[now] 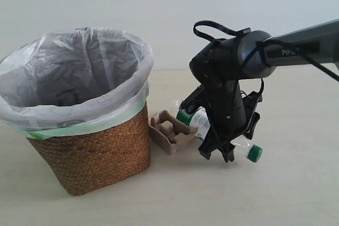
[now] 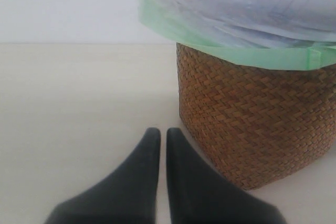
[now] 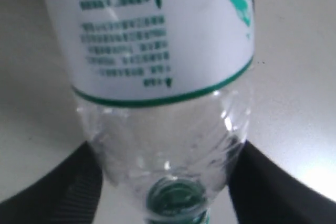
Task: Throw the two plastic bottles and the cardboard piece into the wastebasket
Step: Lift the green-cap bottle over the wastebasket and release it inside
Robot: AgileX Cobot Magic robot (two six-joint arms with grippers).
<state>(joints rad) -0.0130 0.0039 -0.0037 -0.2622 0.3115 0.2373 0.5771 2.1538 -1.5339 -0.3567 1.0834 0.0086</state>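
Bottle of clear plastic with green-and-white label and green cap point(image 3: 163, 51) sits between the right jaws, which clasp its bare shoulder. Its long axis crosses their gap, tilted, with the cap end lower and the base toward the beige moulded cardboard tray point(image 1: 170, 130). Left jaws are nearly together and empty, with the brown wicker wastebasket point(image 2: 252, 129) just ahead.

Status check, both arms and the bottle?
Left gripper shut, raised beside wastebasket. Right gripper astride green-cap bottle, grip unconfirmed. Cardboard piece sits between bottle and wastebasket.
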